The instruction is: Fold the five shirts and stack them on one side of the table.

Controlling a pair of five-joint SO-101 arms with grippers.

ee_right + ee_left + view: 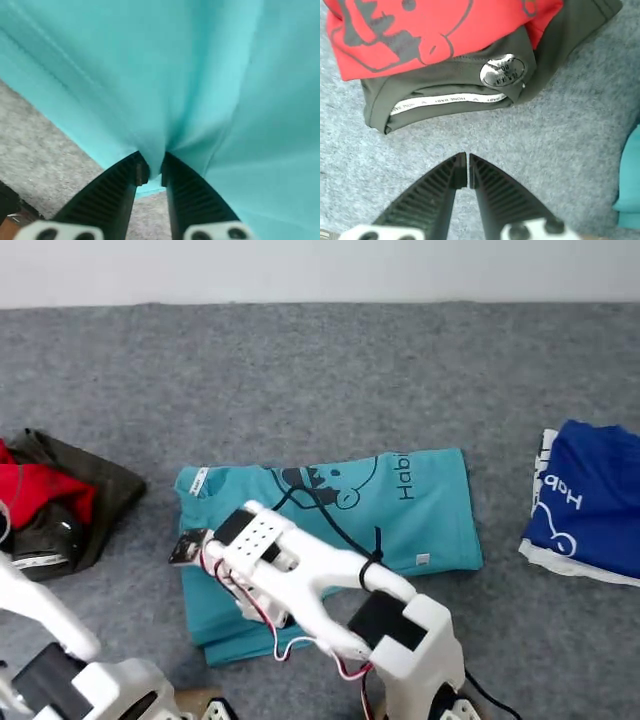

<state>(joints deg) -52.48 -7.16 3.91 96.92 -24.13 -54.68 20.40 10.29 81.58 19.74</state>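
A teal shirt (pixel 400 510) lies spread in the middle of the table, its near-left part doubled over. My right gripper (pixel 150 167) is shut on a pinch of the teal shirt (pixel 190 75) close to its edge. In the high view that arm's wrist (pixel 255 532) hangs over the shirt's left part. A crumpled red shirt (pixel 40 490) rests on a dark olive shirt (pixel 105 480) at the far left. My left gripper (pixel 468 161) is shut with nothing in it, above bare carpet just short of the olive shirt (pixel 445 85) and red shirt (pixel 435 30).
At the right edge a folded blue shirt (pixel 590 500) sits on a white one (pixel 560 560). Grey carpet (pixel 320 370) covers the table, with open room across the back. The arm bases (pixel 410 650) stand at the front edge.
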